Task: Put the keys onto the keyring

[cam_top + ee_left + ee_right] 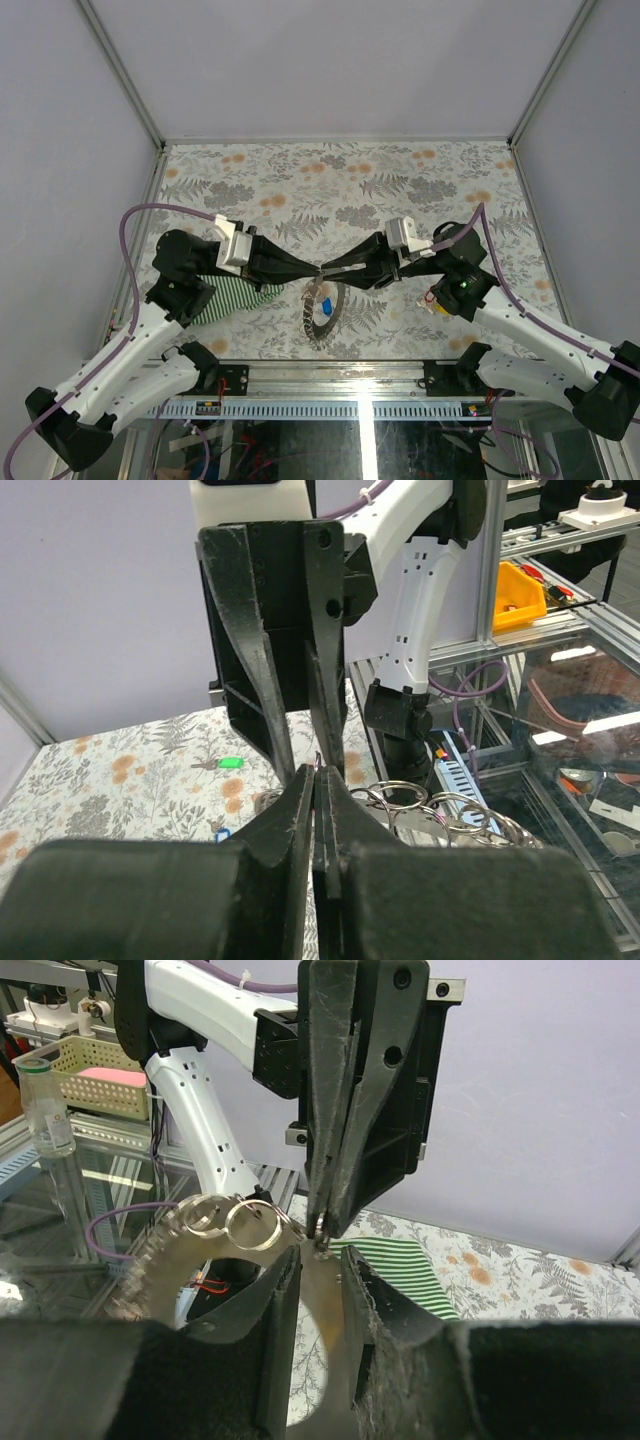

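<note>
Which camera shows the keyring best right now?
Top external: the keyring shows as a whole loop, curving away from where the left hand and right hand meet. Right wrist catches only a blurred toothed stretch with small rings; left wrist just a few rings beyond its hand.

The left arm (135,335) and right arm (520,325) reached inward, elbows bent outward, wrists level, tips meeting nose to nose. The left gripper (316,267) was clamped fully shut; the right gripper (330,270) faced it, fingers (285,1290) a narrow gap apart.
</note>
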Controlling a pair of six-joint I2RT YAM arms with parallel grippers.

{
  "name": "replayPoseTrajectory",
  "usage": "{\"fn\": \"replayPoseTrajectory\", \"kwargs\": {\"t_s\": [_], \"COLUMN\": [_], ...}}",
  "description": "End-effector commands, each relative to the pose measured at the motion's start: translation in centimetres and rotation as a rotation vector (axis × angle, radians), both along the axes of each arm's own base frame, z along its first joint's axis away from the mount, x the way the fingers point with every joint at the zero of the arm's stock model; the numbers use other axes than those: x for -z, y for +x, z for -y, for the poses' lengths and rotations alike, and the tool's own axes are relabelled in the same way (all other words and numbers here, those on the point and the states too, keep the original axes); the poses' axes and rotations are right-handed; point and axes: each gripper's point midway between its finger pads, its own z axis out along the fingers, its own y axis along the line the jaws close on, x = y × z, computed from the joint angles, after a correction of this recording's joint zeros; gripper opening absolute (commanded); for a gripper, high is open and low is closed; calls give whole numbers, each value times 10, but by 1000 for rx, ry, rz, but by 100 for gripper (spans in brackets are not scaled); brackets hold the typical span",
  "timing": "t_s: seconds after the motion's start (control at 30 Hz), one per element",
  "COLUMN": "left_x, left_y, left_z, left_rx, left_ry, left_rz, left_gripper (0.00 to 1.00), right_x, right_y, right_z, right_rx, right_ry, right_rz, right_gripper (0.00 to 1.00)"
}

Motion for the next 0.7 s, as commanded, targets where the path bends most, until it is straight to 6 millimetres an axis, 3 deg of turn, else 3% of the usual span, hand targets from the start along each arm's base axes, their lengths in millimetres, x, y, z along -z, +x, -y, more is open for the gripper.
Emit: {"fn": "replayPoseTrajectory", "kwargs": {"t_s": [0.0,0.33,0.67], "left_x": [-14,-16,-16], "left_y": [-7,-7,-2], "left_z": [-1,0,2], "left_rx": [15,9,-18], "left_ry": [-49,-56,-63], "left_rz": [69,67,51], "left_gripper": [0,0,0], "right_x": [-23,-22,-23], "right_y": [1,-3,-2], "right_z": [-2,-5,-8], "right_rx": [21,11,21], "right_ry": [74,68,74], "right_rz": [67,56,58], "right_gripper": [28,20,18]}}
